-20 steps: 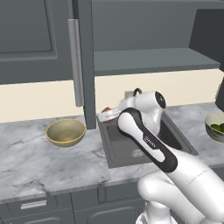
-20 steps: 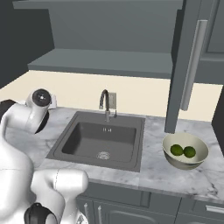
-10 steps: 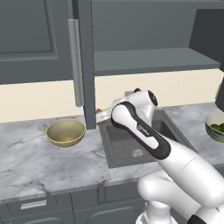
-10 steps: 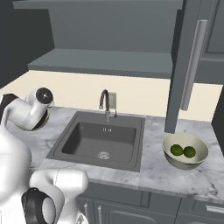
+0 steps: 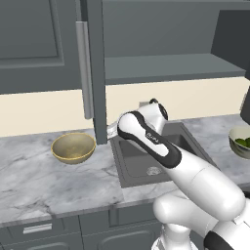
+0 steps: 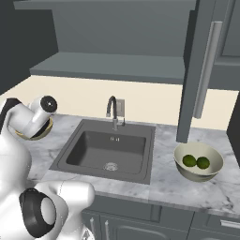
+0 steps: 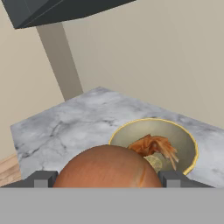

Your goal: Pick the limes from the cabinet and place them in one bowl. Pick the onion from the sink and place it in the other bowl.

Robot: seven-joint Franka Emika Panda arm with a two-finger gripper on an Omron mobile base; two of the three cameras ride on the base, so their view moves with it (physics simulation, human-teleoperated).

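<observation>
Arm swung left; pincer (image 7: 106,180) grips onion (image 7: 108,167).

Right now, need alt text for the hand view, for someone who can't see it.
An orange-red onion sits clamped between the gripper fingertips, close to the camera. Beyond it, a golden-tan bowl rests on the grey marble counter, with a beige wall and the dark cabinet edge above.

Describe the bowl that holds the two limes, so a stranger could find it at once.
Start at the dark sink in the marble counter. To the right of the sink, under the open cabinet door, sits the pale cream-grey bowl. Unlike the golden-tan bowl, it holds two limes.
</observation>
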